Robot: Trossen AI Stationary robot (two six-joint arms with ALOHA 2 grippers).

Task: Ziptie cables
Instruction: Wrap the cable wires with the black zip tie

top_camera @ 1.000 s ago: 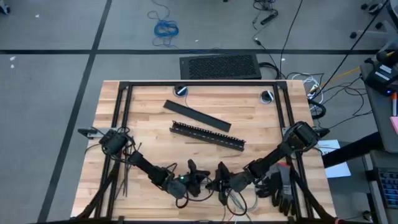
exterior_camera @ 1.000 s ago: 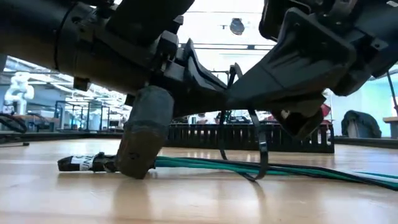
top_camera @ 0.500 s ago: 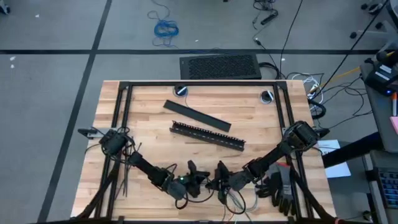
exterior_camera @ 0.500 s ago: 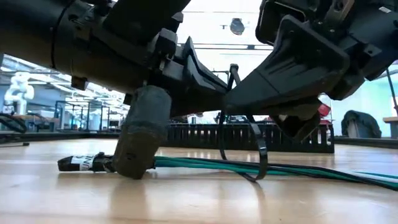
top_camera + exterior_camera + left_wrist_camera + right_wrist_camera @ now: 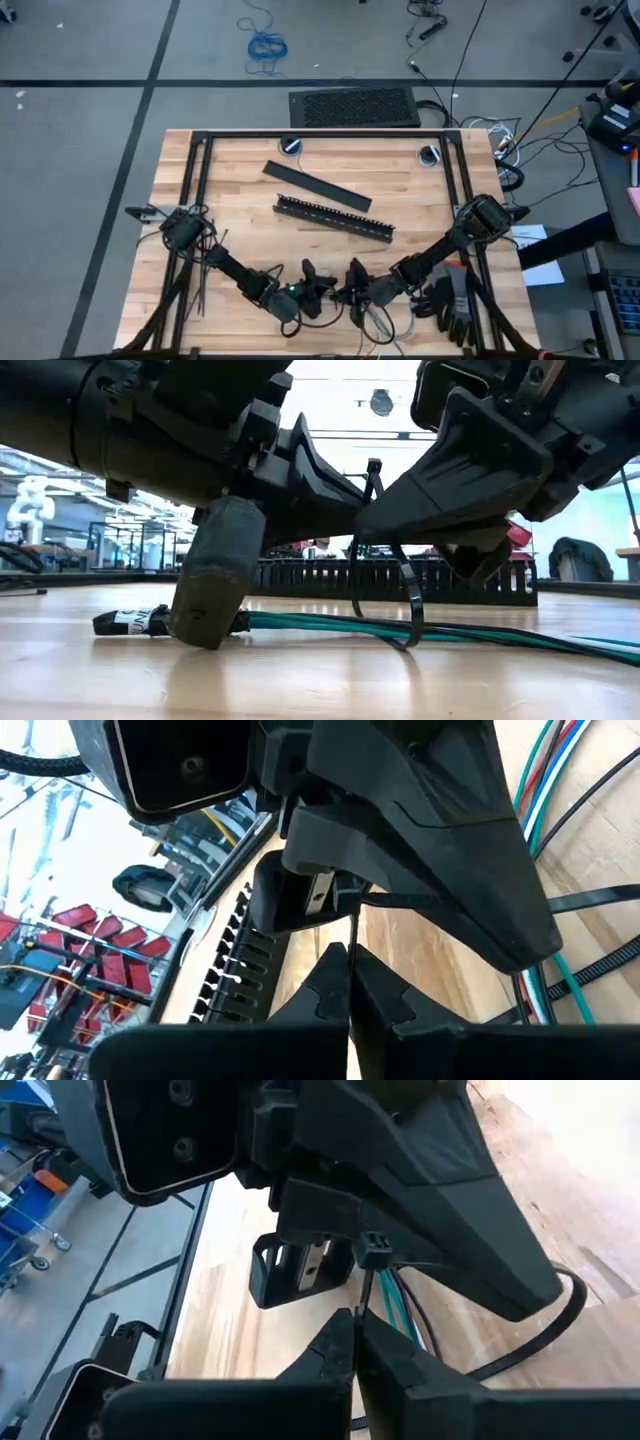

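Left hand [image 5: 335, 510], pinched shut on the black ziptie [image 5: 410, 600], low over the cables [image 5: 330, 624], one bulky grey pad [image 5: 210, 575] braced on the counter [image 5: 300, 680] just left of the loop. Loop hanging around the green bundle, likely for cinching. Right hand [image 5: 375, 520], meeting the left nose to nose, closed just below the ziptie's head [image 5: 373, 465]. Both hands crowded at the counter's near edge in the high view, slotted bar [image 5: 333, 216] well behind; open wood there, little room nearer.
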